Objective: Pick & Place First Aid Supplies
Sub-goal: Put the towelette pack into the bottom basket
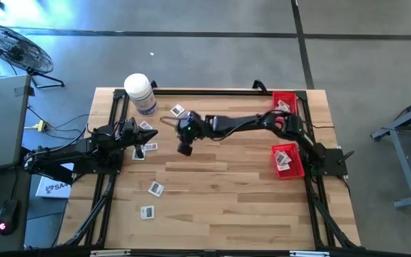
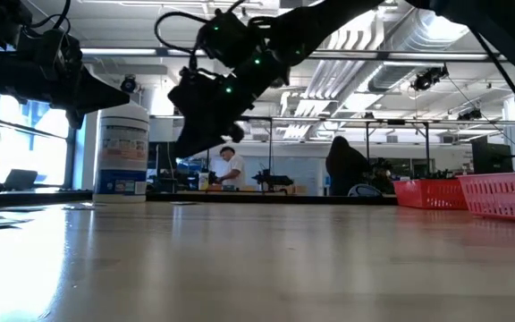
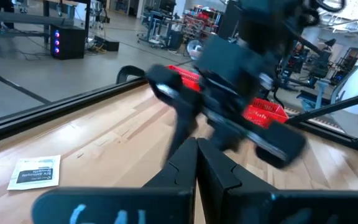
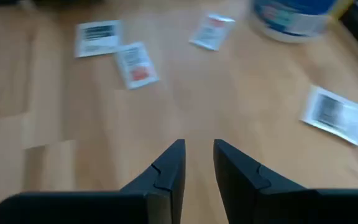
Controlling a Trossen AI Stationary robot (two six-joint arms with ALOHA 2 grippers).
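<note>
Packets, small flat white square ones with dark and reddish print [image 4: 135, 65], lie loose on the pale wooden table [image 1: 220, 193] ahead of my right gripper [image 4: 196, 167], whose jaws stand part spread with nothing between them, so I judge it is reaching for a pick. It hangs above the boards near the big white jar with a bluish label [image 1: 140, 93]. Further packets already sit in the red plastic bins [image 1: 288, 160] at the right edge. My left gripper [image 3: 197, 163], jaws pressed together, waits at the left side.
</note>
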